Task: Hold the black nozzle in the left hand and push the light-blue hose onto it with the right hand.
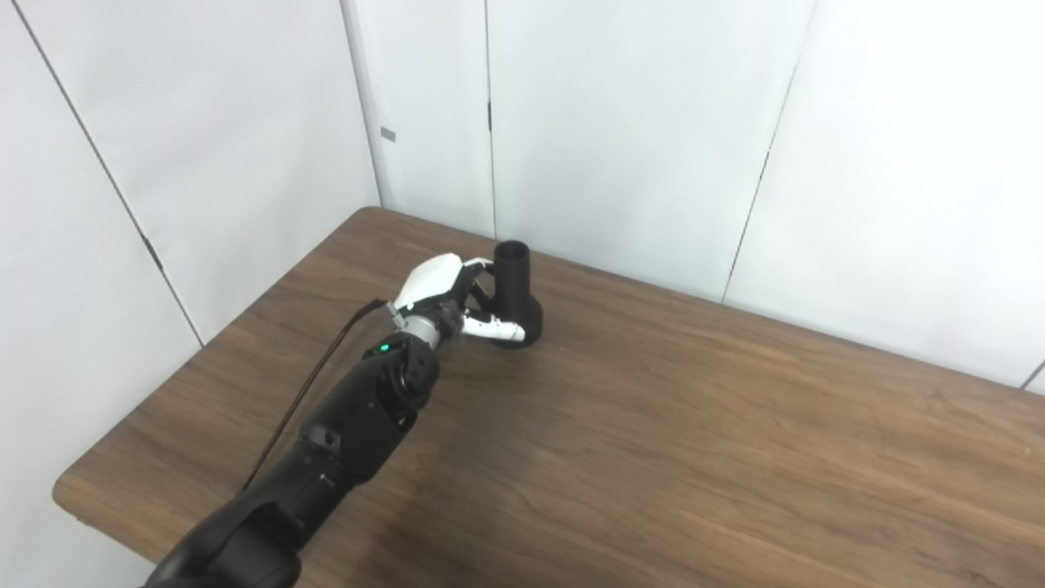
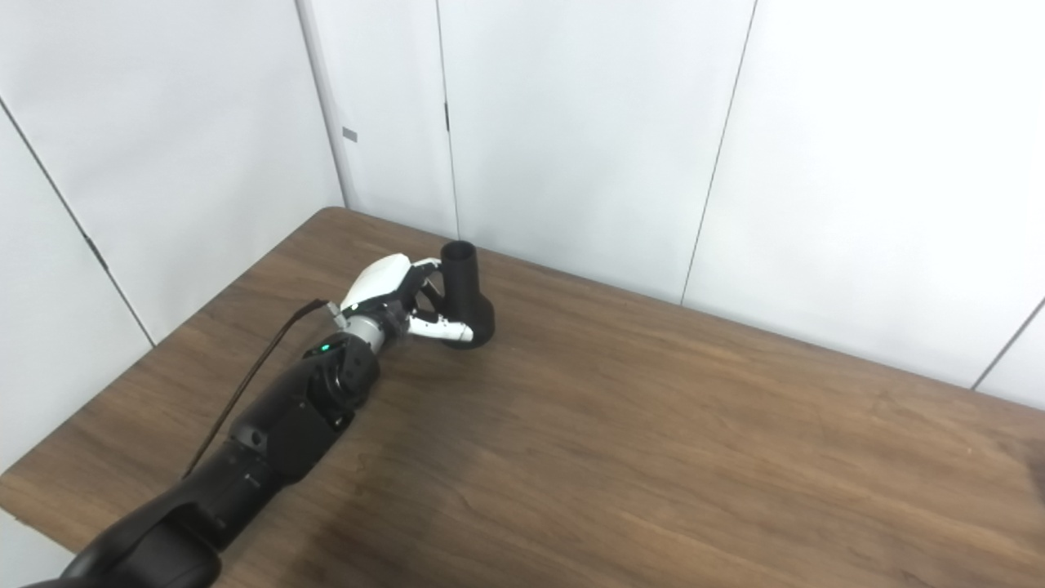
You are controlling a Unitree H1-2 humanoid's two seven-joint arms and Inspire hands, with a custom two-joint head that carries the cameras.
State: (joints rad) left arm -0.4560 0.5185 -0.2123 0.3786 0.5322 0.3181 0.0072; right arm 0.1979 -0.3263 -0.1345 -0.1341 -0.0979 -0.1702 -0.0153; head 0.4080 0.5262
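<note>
Black nozzle [image 1: 516,296]: stands upright on its wide base, narrow open tube end up, between the left hand's thumb and fingers, near the table's far edge.
Left hand [image 1: 447,297]: curled around the nozzle, thumb [image 1: 495,328] across the flared base, fingers [image 1: 480,265] reaching to the tube; a firm clamp cannot be confirmed.
Left arm [image 2: 277,429]: black, stretching diagonally from the bottom left corner.
Table [image 2: 669,457]: dark wood-grain, under hand and nozzle.
Wall [image 1: 637,122]: white panels, close behind the nozzle.
</note>
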